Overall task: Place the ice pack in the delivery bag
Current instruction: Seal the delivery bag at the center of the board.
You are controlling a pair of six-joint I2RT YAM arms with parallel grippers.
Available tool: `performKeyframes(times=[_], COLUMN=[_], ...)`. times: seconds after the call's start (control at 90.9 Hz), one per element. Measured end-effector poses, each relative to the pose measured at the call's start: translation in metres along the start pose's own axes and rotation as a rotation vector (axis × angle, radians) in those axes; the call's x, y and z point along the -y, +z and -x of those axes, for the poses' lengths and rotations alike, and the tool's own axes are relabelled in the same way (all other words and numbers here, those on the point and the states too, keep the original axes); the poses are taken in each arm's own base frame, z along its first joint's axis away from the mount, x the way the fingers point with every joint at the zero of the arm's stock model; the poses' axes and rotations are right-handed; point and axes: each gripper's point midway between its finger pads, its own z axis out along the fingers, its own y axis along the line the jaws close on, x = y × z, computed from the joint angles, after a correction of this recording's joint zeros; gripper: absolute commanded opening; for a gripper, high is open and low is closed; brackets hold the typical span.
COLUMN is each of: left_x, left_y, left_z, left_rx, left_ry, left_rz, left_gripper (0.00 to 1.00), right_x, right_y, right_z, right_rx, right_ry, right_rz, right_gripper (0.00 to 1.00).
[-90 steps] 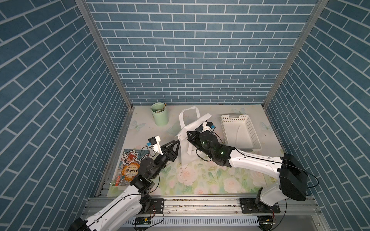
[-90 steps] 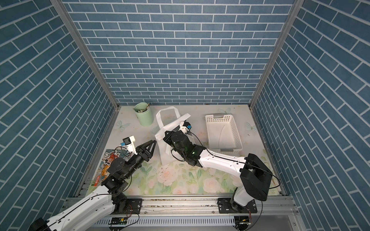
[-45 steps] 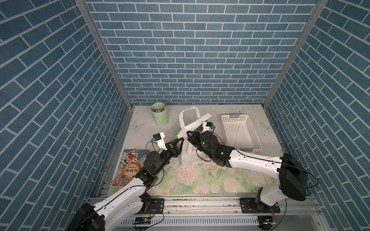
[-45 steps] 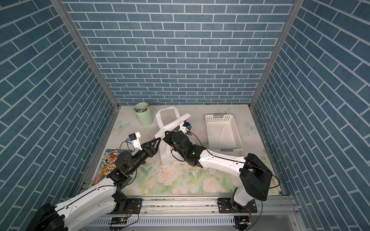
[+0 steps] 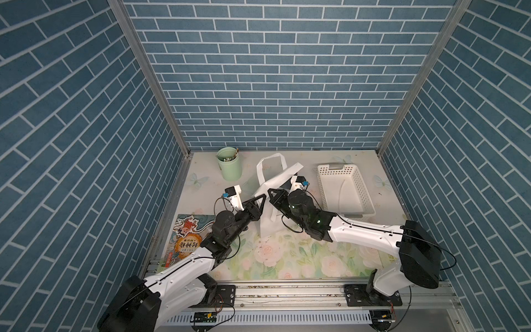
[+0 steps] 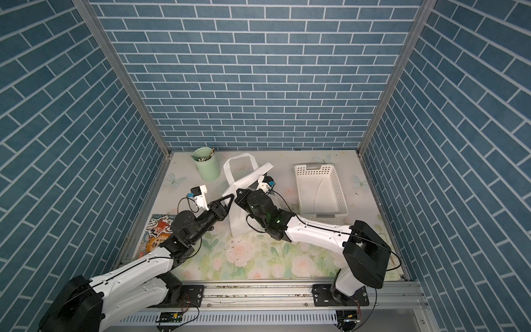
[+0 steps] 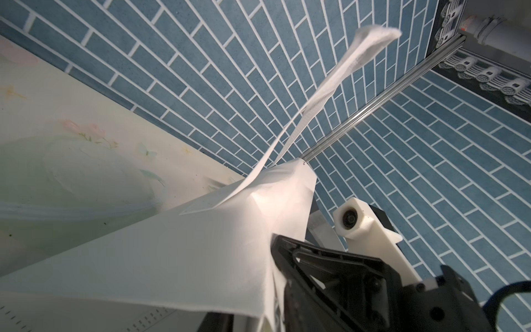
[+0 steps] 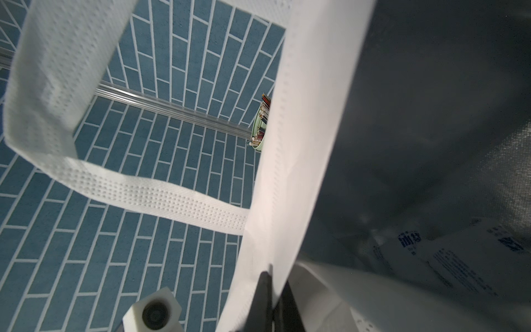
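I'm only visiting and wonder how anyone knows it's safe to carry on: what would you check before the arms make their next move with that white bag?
1. The right gripper is pinching the rim of the delivery bag, jaws shut on it: ok.
2. The ice pack is in the bag. In the right wrist view a white pack with blue print lies on the foil lining: ok.
3. The left gripper has no grip yet. It sits at the bag's edge, but its jaws are still closing: not yet ok.
4. The bag's mouth is open: ok.
5. The green cup and the basket stand apart from the bag: ok.
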Motion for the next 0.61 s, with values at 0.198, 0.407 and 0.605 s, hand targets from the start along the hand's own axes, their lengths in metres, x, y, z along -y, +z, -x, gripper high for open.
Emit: performKeyframes(times=[0.198,0.407,0.605], left_x=[0.002,0.007,0.002], left_y=[0.001,0.003,0.002], left_z=[-0.001,0.000,0.005], left_rx=[-0.010,-0.018,-0.008], left_ry=[0.002,0.006,0.017], left_rz=[-0.017,-0.041,-0.024], left_gripper=[0.00,0.00,0.00], right_x=[0.003,0.005,0.005], right_y=[-0.001,-0.013,-0.043], right_z=[-0.001,0.001,0.010], right_rx=[0.002,0.008,0.018], right_ry=[-0.046,-0.134,-0.324], right_rz=[0.002,0.040,0.053], right_gripper=[0.00,0.25,0.54])
